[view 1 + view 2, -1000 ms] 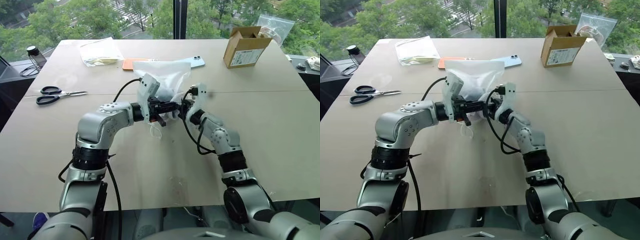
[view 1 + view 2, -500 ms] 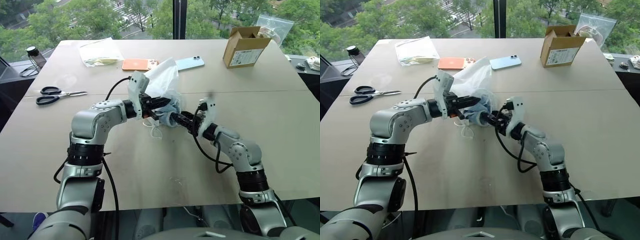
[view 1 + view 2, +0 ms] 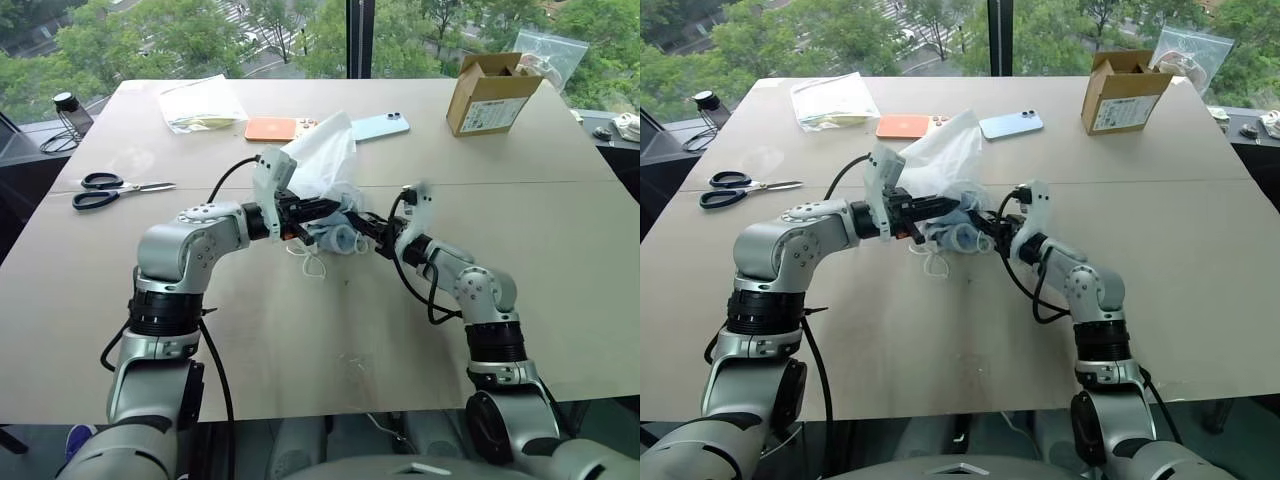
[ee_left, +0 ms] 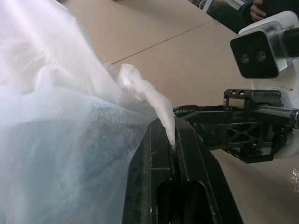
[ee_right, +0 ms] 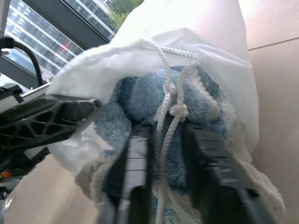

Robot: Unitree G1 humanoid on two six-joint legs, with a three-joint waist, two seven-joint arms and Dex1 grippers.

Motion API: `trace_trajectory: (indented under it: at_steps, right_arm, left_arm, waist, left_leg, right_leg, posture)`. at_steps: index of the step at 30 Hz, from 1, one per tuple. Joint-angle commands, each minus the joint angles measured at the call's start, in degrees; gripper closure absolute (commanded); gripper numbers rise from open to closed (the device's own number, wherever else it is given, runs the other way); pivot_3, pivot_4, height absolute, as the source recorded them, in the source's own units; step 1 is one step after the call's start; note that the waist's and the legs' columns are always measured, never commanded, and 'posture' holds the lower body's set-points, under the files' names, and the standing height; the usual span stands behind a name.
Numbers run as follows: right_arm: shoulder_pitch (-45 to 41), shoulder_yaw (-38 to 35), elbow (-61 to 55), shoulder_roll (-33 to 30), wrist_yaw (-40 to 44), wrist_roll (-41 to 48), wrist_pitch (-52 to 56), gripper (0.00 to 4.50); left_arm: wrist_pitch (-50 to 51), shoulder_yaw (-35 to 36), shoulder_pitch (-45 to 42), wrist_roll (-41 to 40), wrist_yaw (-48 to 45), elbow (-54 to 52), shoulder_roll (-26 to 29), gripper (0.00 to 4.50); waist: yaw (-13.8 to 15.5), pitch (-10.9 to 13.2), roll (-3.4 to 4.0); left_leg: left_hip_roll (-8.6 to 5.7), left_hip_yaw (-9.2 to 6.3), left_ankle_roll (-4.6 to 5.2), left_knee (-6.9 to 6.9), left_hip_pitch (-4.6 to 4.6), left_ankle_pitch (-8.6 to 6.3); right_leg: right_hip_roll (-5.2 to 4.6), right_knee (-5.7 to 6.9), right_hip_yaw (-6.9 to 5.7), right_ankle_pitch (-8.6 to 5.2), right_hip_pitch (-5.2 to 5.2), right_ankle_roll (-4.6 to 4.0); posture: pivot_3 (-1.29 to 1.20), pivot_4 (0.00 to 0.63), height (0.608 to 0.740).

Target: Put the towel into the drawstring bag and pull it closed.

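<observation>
Since a second ago, the drawstring bag (image 3: 322, 160) has collapsed sideways. Left gripper (image 4: 174, 140) stays clamped on its rim. Right gripper (image 5: 166, 140), partly open, presses against the towel (image 5: 140, 100) inside.

No legible text, label, brand or number anywhere.

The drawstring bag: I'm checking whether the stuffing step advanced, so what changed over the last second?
The thin white drawstring bag went from hanging spread wide to bunched and tilted toward the robot's left, with the light-blue fluffy towel showing at its mouth. The right hand dropped lower. The left hand stays shut on the bag's edge. Scissors, phones and box unchanged.
</observation>
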Motion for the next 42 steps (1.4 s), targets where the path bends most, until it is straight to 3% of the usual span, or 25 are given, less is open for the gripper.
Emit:
trace_trajectory:
  at_steps: [1,2,5,8,13,17,21,25,31,34,37,40,42]
  right_arm:
    - [-1.24,-0.41,-1.37,-0.04,0.61,0.91,-0.54,4.48]
    - [-1.28,-0.59,-1.55,-0.03,0.57,1.12,-0.39,4.48]
    - [-1.43,-1.75,-2.66,-0.21,0.28,2.44,0.44,4.5]
    - [-1.86,-3.25,-3.73,-0.24,-0.19,4.44,1.61,4.5]
    - [-2.87,-5.83,-4.78,-0.26,-1.33,7.46,3.64,4.5]
    - [-3.83,-7.24,-5.36,-0.77,-2.22,9.19,4.95,4.5]
    - [-4.09,-7.82,-5.94,-1.46,-2.79,10.41,5.93,4.5]
    - [-3.85,-7.87,-6.68,-2.15,-3.27,10.85,6.8,4.5]
    - [-3.52,-8.05,-8.29,-3.03,-4.43,11.67,7.45,4.5]
    - [-3.24,-8.43,-9.24,-3.28,-4.98,12.21,7.75,4.5]
    - [-2.98,-8.81,-10.0,-3.41,-5.38,12.89,7.91,4.5]
    - [-3.67,-9.94,-10.74,-3.62,-5.56,14.87,8.16,4.5]
    - [-5.38,-11.63,-11.47,-4.1,-5.88,17.93,8.98,4.5]
  left_arm:
    - [-0.76,2.5,0.3,-2.63,-3.46,-1.59,1.98,4.5]
    - [-0.51,3.53,0.13,-2.94,-2.84,-1.19,2.06,4.5]
    - [2.75,6.46,0.0,-6.02,-4.25,-1.02,4.43,3.64]
    - [5.55,10.23,1.78,-8.46,-6.21,-0.41,9.1,2.41]
    - [4.97,12.51,13.17,-9.03,-11.71,-5.12,17.62,2.41]
    - [-2.68,9.51,25.72,-4.16,-11.31,-12.61,18.51,2.41]
    - [-9.79,4.39,29.94,1.7,-4.3,-14.28,11.23,2.41]
    - [-10.66,0.8,28.95,3.49,1.03,-13.74,3.87,2.41]
    - [-11.2,-3.4,26.61,9.24,9.54,-9.89,-1.95,2.41]
    - [-11.73,-3.93,26.14,9.77,11.69,-9.61,-4.68,3.2]
    - [-10.41,-4.17,26.94,8.41,11.82,-12.08,-6.26,4.45]
    - [-8.88,-1.66,28.52,5.72,10.33,-15.37,-5.34,4.45]
    - [-3.96,4.6,28.1,-3.08,7.67,-18.91,-3.89,4.45]
  waist:
    - [-0.05,0.0,0.0]
    - [-0.07,0.0,0.0]
    - [-0.12,0.0,0.0]
    - [-0.22,0.01,0.01]
    - [-0.58,0.03,0.05]
    - [-0.01,0.04,0.07]
    - [0.82,0.05,0.08]
    - [1.19,0.03,0.06]
    - [1.27,0.0,0.09]
    - [1.28,-0.01,0.1]
    - [1.28,-0.01,0.1]
    - [1.2,-0.01,0.1]
    - [1.14,0.0,0.11]
  left_leg:
    - [0.0,0.0,0.0,0.0,0.0,0.0]
    - [0.0,0.0,0.0,0.0,0.0,0.0]
    - [0.0,-0.02,0.0,0.0,0.0,0.0]
    - [0.02,-0.04,0.01,-0.01,0.01,0.0]
    - [0.05,-0.07,0.01,-0.06,0.05,-0.01]
    - [0.07,-0.09,0.01,-0.12,0.05,-0.01]
    - [0.08,-0.05,0.01,-0.23,0.06,0.0]
    - [-0.01,-0.01,0.02,-0.15,0.04,0.0]
    - [-0.09,0.01,0.02,-0.13,0.05,0.0]
    - [-0.09,0.01,0.02,-0.08,0.09,0.0]
    - [-0.09,-0.01,0.03,0.0,0.09,0.0]
    - [-0.09,0.01,0.03,0.0,0.08,0.0]
    - [-0.06,-0.02,0.03,0.0,0.01,0.0]
  right_leg:
    - [0.0,0.0,0.01,0.0,0.0,0.0]
    - [0.0,-0.01,0.01,0.0,0.0,0.0]
    - [0.0,0.0,0.01,0.0,0.0,0.0]
    - [0.02,0.0,0.0,0.0,-0.01,0.0]
    - [0.02,-0.04,0.09,-0.01,-0.02,0.0]
    - [-0.05,-0.09,0.1,-0.01,-0.02,0.0]
    - [-0.23,-0.09,-0.02,0.0,-0.01,-0.01]
    - [-0.22,-0.07,-0.05,0.0,0.01,0.0]
    - [-0.19,-0.02,-0.06,0.0,0.03,0.0]
    - [-0.18,0.02,-0.06,0.01,0.08,0.01]
    - [-0.17,0.06,-0.09,0.0,0.11,0.01]
    - [-0.17,0.06,-0.07,0.0,0.1,0.01]
    - [-0.17,0.06,-0.09,0.0,0.06,0.01]
  posture:
    - [0.0,0.15,0.74]
    - [0.0,0.15,0.74]
    - [0.0,0.15,0.74]
    - [0.0,0.15,0.74]
    - [0.0,0.15,0.74]
    - [0.0,0.15,0.74]
    - [0.0,0.15,0.74]
    - [0.0,0.15,0.74]
    - [0.0,0.15,0.74]
    - [0.0,0.15,0.74]
    - [0.0,0.15,0.74]
    - [0.0,0.15,0.74]
    - [0.0,0.15,0.74]
